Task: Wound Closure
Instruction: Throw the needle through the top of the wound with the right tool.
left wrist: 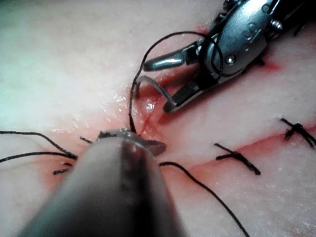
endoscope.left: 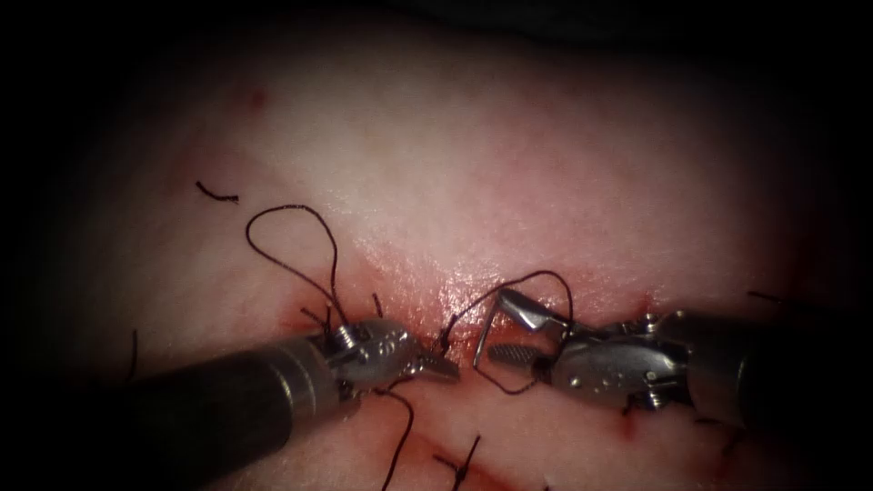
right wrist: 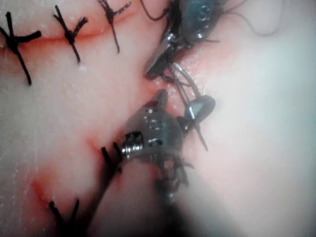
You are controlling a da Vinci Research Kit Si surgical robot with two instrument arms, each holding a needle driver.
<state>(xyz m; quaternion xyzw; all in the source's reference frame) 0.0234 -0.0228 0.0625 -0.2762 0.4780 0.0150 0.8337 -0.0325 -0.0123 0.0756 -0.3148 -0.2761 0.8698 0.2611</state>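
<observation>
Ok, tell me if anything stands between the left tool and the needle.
Nothing visible does. The needle stands at the right tool's open jaws, ungripped; a bare gap over the tissue separates it from the left tool, beside a thread strand.

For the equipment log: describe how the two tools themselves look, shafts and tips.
Both are thin dark shafts ending in small silver metal wrists with two short jaws. The left tool has a coiled metal spring and small holes at its wrist. The right tool shows screws and pins on a rounded metal housing, and a cross-hatched, serrated inner jaw face.
</observation>
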